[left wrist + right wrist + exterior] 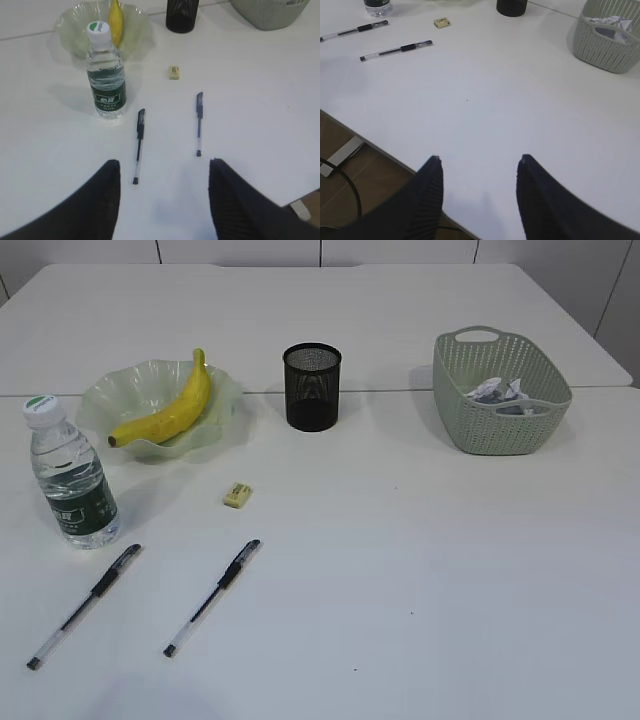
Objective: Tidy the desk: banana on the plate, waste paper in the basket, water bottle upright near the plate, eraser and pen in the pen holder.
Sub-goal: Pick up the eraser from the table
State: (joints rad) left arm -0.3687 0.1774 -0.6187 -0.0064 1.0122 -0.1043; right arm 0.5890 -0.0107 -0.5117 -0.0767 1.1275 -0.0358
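Left claw (164, 162): jaws apart, nothing between them, hanging over bare table (260, 115) just short of two pens. Left wrist view: left pen (139, 145) lies just right of the bottle's foot, right pen (199, 123) apart from it, both roughly lengthwise. Bottle (105, 75) upright, cap on, close in front of the plate (70, 31). Banana (116, 22) in the plate. Eraser (174, 72) lies alone beyond the pens. Holder (182, 15) and basket (270, 12) at the top edge.

Right wrist view: right claw (477, 159) also parted, gripping nothing, above the table's near edge; floor and a cable show below left. Both pens sit far upper left, eraser beyond them. Basket upper right with crumpled paper (612, 24) inside.

Exterior view: neither claw shows. Plate at back left holds the banana, stem up against the rim. Bottle stands at front left of the plate, near it. Mesh holder at centre back; its inside is hard to read. Eraser lies between plate and pens. Pens lie slantwise at front left, parallel, apart. Basket at back right, paper in it.
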